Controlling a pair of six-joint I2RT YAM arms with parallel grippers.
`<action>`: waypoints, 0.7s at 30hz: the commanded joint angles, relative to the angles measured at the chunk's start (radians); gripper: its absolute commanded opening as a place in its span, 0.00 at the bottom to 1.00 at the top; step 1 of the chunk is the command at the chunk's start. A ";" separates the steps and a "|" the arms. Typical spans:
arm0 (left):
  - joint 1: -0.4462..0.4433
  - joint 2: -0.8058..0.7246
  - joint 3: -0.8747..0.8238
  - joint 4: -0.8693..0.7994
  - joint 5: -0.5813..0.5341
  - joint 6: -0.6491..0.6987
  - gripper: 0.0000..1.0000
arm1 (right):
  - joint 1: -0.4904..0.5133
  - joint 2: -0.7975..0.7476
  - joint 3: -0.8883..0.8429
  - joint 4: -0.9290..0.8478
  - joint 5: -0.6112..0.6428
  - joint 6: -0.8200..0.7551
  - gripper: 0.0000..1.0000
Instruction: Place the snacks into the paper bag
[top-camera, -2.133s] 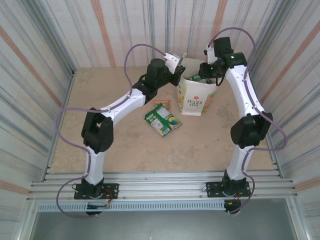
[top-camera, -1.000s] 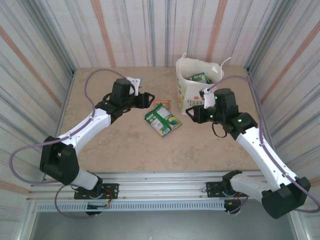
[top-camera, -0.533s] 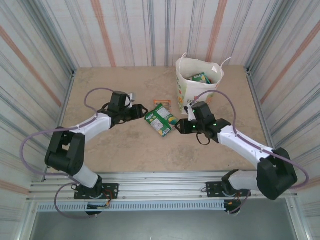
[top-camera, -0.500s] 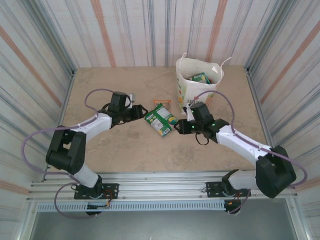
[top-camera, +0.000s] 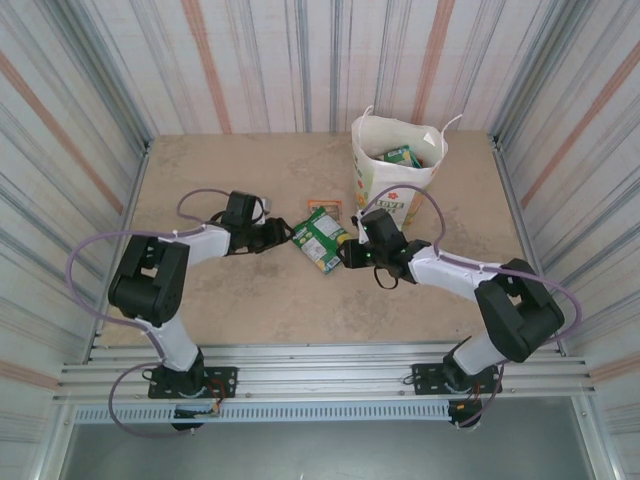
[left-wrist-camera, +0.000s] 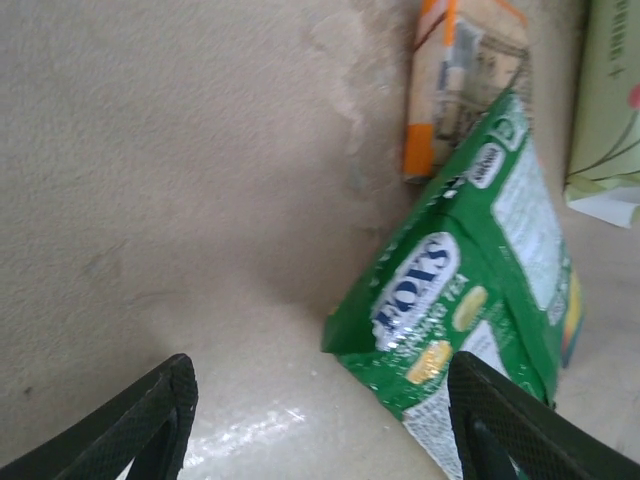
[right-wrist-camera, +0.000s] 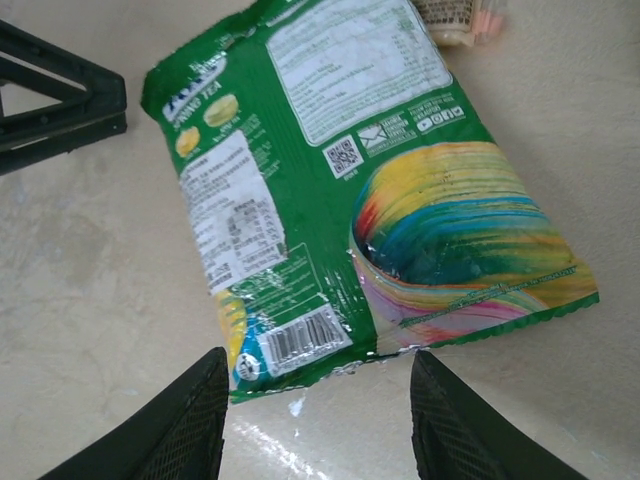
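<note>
Left tool (top-camera: 283, 236) and right tool (top-camera: 348, 257) gape empty — green "Fox's" packet (top-camera: 322, 238) between.

We see a green packet (right-wrist-camera: 340, 180) with white text panels and a swirl of yellow, blue and pink. The small packet (left-wrist-camera: 470, 70) is orange-edged with a tan middle. Our paper bag (top-camera: 378, 188) is cream with green lettering and an orange flower. The table (top-camera: 250, 290) is mottled beige.

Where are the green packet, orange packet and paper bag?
green packet (right-wrist-camera: 330, 150): right wrist view, middle of its back face
orange packet (left-wrist-camera: 470, 70): left wrist view, its printed face
paper bag (top-camera: 380, 172): top view, its front wall
</note>
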 joint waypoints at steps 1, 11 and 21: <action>0.008 0.032 0.032 0.009 0.040 0.007 0.68 | 0.010 0.037 -0.016 0.048 0.025 0.027 0.49; 0.006 0.112 0.060 0.070 0.111 -0.020 0.67 | 0.020 0.111 0.008 0.068 0.022 0.031 0.46; -0.025 0.177 0.113 0.094 0.184 -0.022 0.59 | 0.022 0.183 0.039 0.074 0.006 0.035 0.42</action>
